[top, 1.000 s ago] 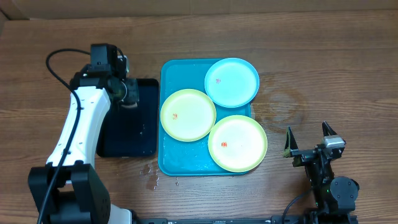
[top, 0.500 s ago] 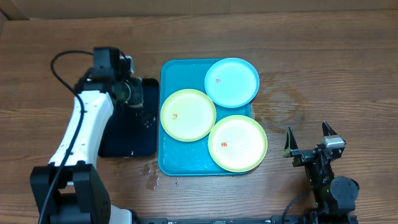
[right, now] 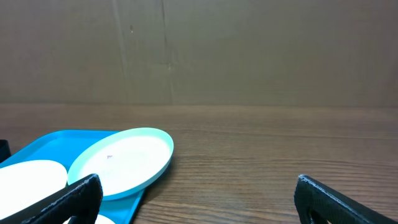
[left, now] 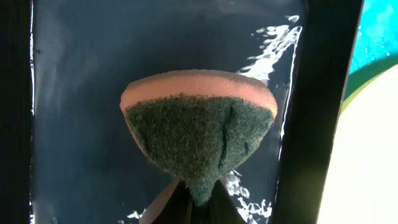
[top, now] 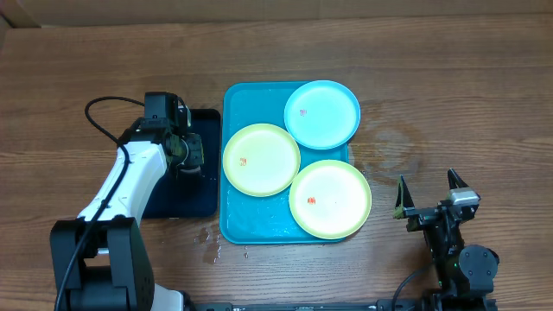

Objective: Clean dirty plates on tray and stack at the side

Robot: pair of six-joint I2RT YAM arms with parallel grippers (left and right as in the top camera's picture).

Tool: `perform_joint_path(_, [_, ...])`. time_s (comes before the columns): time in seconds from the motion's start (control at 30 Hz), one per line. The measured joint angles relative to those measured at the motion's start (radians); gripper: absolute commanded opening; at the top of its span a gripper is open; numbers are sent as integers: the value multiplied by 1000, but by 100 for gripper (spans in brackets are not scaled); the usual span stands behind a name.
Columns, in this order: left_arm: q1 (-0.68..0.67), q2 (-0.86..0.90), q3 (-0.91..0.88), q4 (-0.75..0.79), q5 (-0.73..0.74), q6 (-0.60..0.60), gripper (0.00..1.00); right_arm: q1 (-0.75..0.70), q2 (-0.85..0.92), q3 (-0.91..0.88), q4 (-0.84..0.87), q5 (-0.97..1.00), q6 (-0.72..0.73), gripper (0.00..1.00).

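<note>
The left fingers (left: pixel 199 202) pinched a green-faced sponge (left: pixel 199 130) above the wet black tray (top: pixel 173 197), probably to soak it; three red-marked plates (top: pixel 262 160) lay on the turquoise tray (top: pixel 232 216), right fingers (top: pixel 428 197) spread wide, idle

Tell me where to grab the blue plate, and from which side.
Grip the blue plate by its right rim, coming from the right, nearly level. It is shallow, and that rim juts past the tray's right edge, so one finger can likely slip under and one over. The open right gripper sits on that side.
</note>
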Motion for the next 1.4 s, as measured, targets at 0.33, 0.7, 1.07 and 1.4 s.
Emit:
perform_joint_path(0.33, [0, 0, 0, 0, -7, -4, 4, 0, 0, 0, 0, 0, 0, 100])
perform_joint_path(0.7, [0, 0, 0, 0, -23, -4, 4, 0, 0, 0, 0, 0, -1, 100])
perform_joint_path(1.07, [0, 0, 0, 0, -23, -4, 4, 0, 0, 0, 0, 0, 0, 100])
perform_joint_path(1.4, [0, 0, 0, 1, -23, -4, 4, 0, 0, 0, 0, 0, 0, 100])
